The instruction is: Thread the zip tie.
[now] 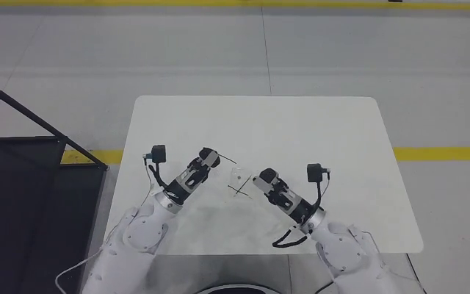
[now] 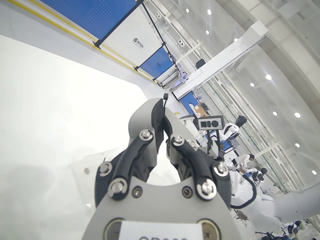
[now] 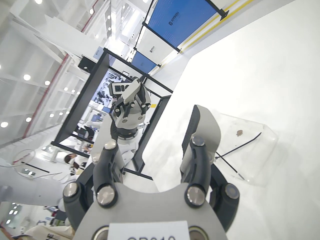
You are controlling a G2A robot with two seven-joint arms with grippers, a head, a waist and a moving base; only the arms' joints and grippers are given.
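- My left claw point(image 2: 162, 119) is clenched on a black zip tie point(image 2: 165, 97), held above the bench point(image 1: 316, 132). My right claw point(image 3: 152, 136) is released and holds nothing.
- The tie looks feather-light, thin, springy and slick. I judge it wants pinching close to whichever end must be steered, or it will bow.
- My left wrist view shows the square head poking just past my pads point(image 2: 157, 116). The top view shows only a thin black line pointing toward the right claw.
- My right wrist view shows two spare ties point(image 3: 237, 148) crossed on a clear plastic sheet point(image 3: 250, 126), just beside the right claw.
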